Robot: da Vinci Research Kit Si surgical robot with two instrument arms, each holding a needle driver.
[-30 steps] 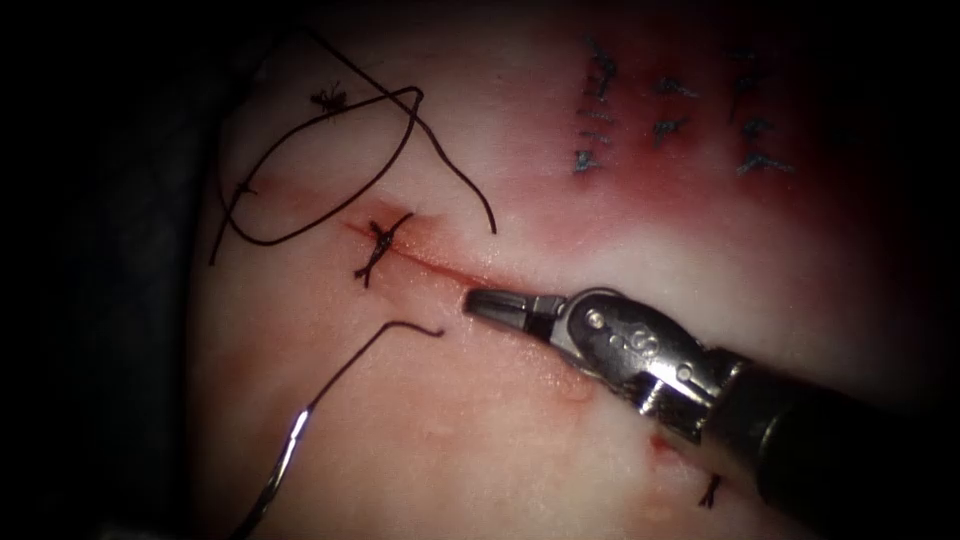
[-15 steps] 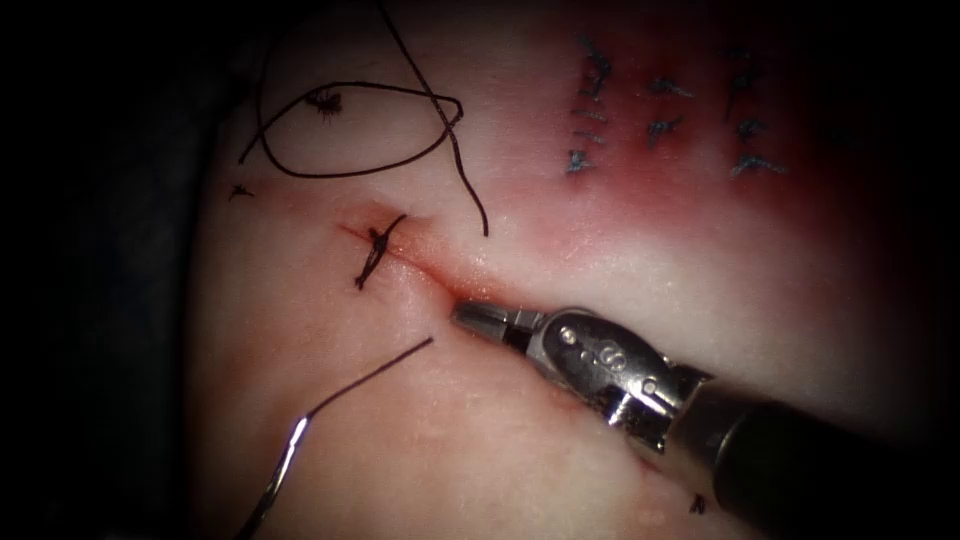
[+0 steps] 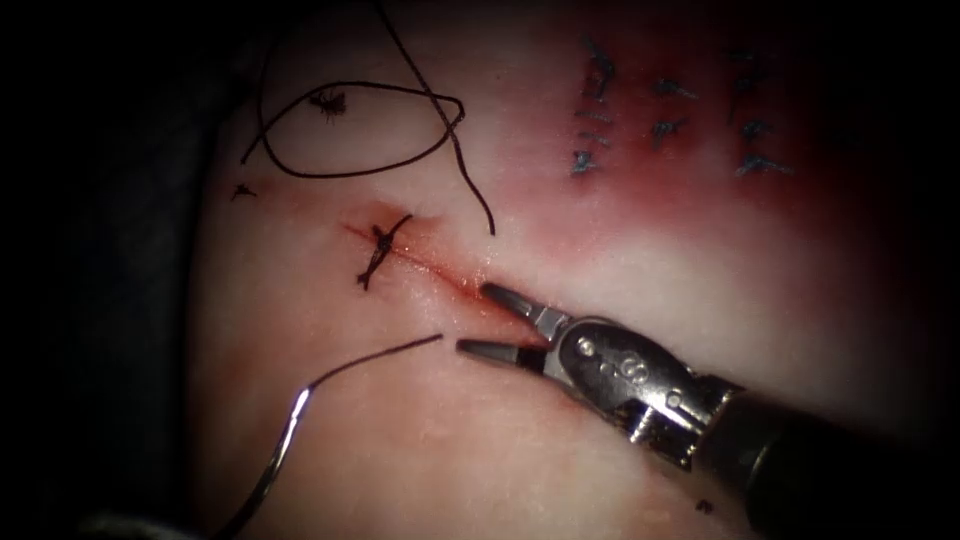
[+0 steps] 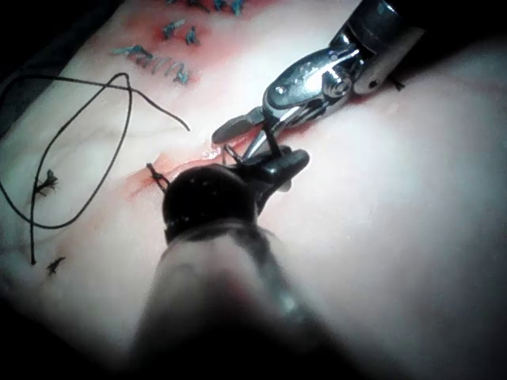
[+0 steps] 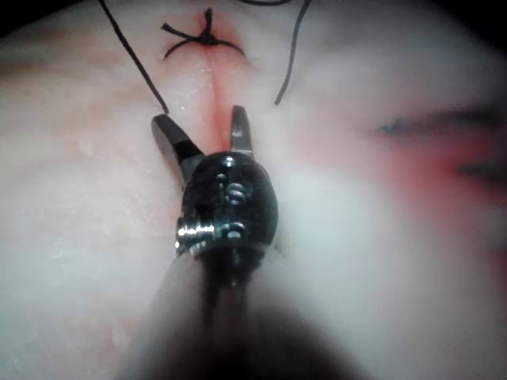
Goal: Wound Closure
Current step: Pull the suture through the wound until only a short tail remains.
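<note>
The right gripper point(image 3: 478, 318) is spread wide and holds nothing. One jaw rests on the cut point(image 3: 440, 268) and the other just left of it, likely so as to address the open stretch past the tied stitch point(image 3: 378, 250). The needle point(image 3: 285, 455) is held up by the left gripper, well left of the cut and not in it. Its thread point(image 3: 370, 358) goes into the skin beside the nearer jaw.
</note>
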